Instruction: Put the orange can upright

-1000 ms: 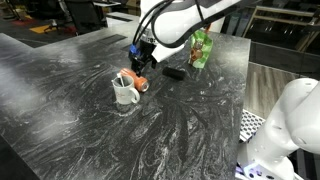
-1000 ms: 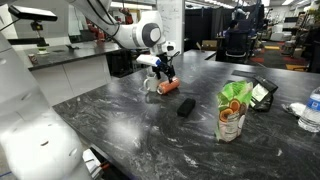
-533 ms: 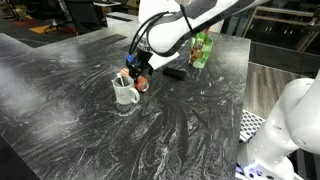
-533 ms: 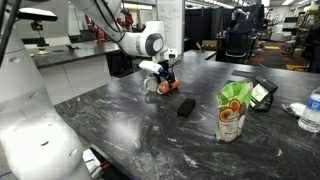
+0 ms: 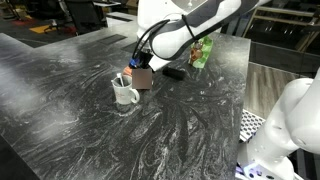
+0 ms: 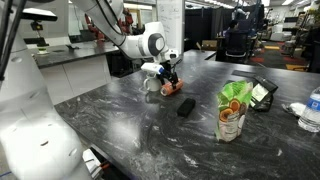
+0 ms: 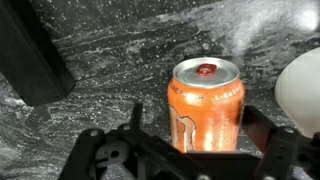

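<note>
The orange can lies on its side on the dark marbled table, its silvery top facing toward the wrist camera. It also shows in both exterior views, right beside the white mug. My gripper is low over the can, open, with one finger on each side of it. A gap shows at the left finger; the right finger is close to the can's side.
A black block lies near the can. A green packet stands further off. A black device and a plastic bottle sit near the table's end.
My gripper has come down over the can, so its fingers now straddle it. The can and the mug have not moved.
</note>
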